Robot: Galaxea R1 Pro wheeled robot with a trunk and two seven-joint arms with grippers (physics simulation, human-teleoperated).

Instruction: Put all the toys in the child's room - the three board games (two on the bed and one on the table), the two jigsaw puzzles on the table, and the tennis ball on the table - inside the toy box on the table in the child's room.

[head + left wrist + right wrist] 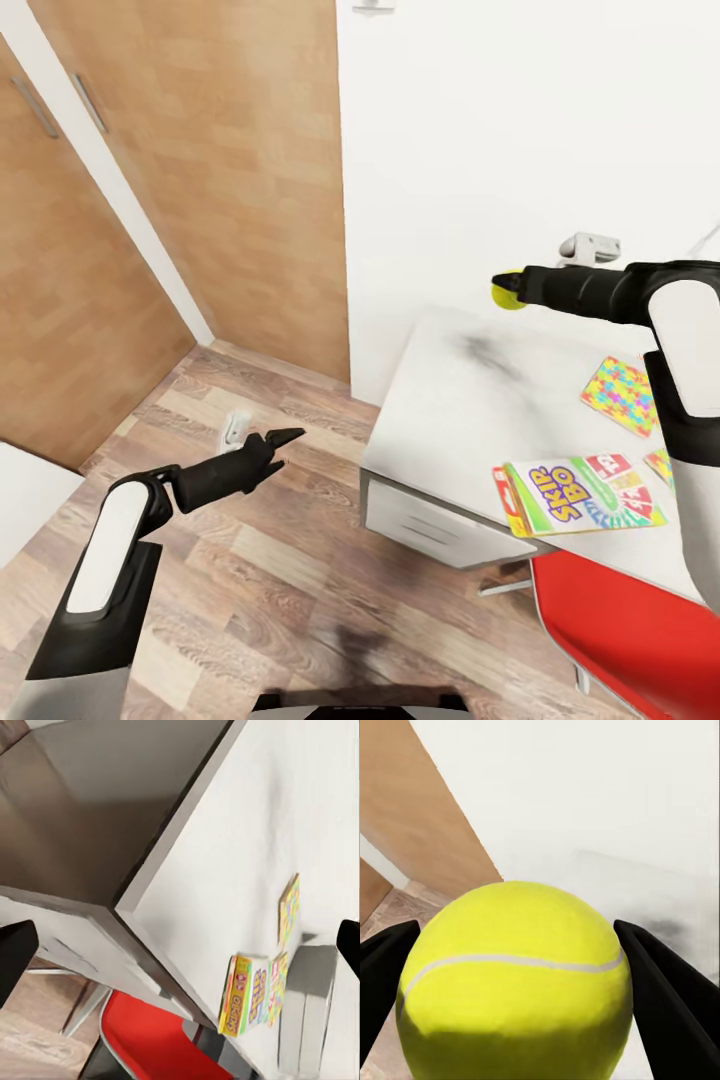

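A yellow tennis ball is held in the air over the far left part of the pale table, with my right gripper shut on it. The Skip-Bo board game lies at the table's near edge. One jigsaw puzzle lies further back, and a second one is partly behind my right arm. A light-grey low tray, likely the toy box, sits beyond the Skip-Bo box. My left gripper hangs open over the floor, left of the table.
A red chair stands at the table's near side, beside a drawer front. Wooden cupboard doors line the left wall. A small white camera sits on my left wrist over the plank floor and another on my right wrist.
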